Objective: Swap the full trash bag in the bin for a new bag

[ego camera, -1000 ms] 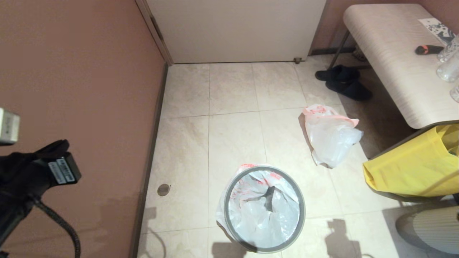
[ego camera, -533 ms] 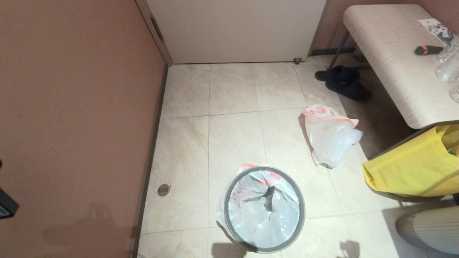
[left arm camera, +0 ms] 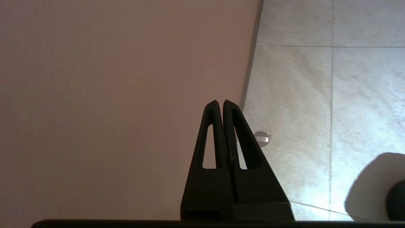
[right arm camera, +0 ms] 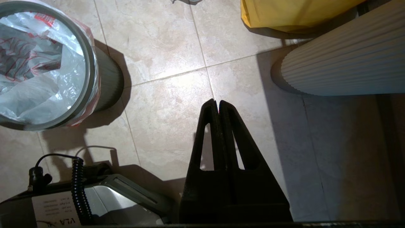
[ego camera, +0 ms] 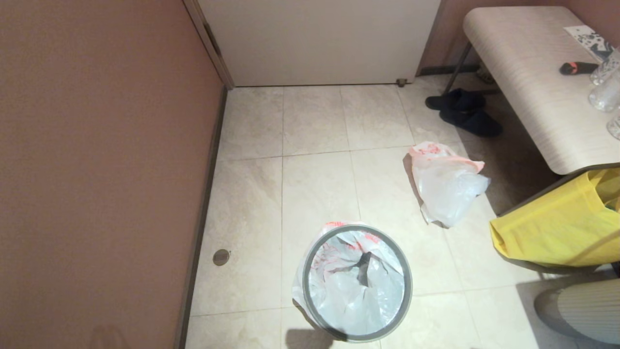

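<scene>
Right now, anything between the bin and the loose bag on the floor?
Nothing. Head view shows bare tile between the bin and the loose bag.

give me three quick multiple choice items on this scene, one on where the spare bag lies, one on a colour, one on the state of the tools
1. Where does the loose white bag lie?
A. inside the bin
B. on the floor between the bin and the bench
C. on the bench

2. What colour is the hoop at the rim of the bin?
A. grey
B. yellow
C. red

3. How do the left tool and the right tool stand?
A. both open
B. left open, right shut
C. both shut, holding nothing

Answers:
1 B, it lies crumpled on the tiles, apart from the bin and short of the bench.
2 A, the ring shows grey around a white bag with red print.
3 C, in each wrist view the fingers meet at the tips with nothing between them.
</scene>
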Robot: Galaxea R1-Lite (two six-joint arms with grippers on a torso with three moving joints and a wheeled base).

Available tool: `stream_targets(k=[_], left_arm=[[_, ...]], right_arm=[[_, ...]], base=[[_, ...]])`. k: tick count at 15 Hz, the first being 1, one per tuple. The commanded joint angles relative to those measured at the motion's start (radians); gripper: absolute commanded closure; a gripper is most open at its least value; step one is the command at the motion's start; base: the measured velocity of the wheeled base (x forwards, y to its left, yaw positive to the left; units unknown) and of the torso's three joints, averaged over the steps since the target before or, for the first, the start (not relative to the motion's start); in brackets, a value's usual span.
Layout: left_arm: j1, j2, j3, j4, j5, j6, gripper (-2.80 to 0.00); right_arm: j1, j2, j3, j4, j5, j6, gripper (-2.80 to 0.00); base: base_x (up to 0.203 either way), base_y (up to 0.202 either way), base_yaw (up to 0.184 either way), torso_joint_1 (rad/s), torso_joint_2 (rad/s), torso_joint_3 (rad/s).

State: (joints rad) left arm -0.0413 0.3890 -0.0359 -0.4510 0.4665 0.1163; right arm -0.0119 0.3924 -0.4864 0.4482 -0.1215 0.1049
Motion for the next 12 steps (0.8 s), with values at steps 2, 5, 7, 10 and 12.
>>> stream_targets(k=[2,5,7,10,12], left_arm=[[0.002,-0.127,0.029,0.057,-0.043,-0.047,0.0],[0.032,-0.285,0.018,0.249,-0.18,-0.114,0.0],[0.038,-0.383,0.011,0.379,-0.286,-0.136,0.0],[0.037,-0.389,0.008,0.403,-0.377,-0.152,0.0],[0.037,-0.389,0.016,0.401,-0.389,-0.113,0.0]], right_arm=[[0.003,-0.117,0.003,0.037,0.023,-0.002,0.0],[0.003,-0.241,0.065,0.039,0.046,-0.008,0.0],[0.004,-0.335,0.108,0.038,0.067,-0.02,0.0],[0.014,-0.392,0.182,-0.017,0.082,-0.051,0.0],[0.015,-0.392,0.253,-0.118,0.082,-0.076,0.0]], base=[[0.0,0.0,0.0,0.0,0.0,0.0],[0.0,0.0,0.0,0.0,0.0,0.0],[0.0,0.0,0.0,0.0,0.0,0.0],[0.0,0.0,0.0,0.0,0.0,0.0],[0.0,0.0,0.0,0.0,0.0,0.0]])
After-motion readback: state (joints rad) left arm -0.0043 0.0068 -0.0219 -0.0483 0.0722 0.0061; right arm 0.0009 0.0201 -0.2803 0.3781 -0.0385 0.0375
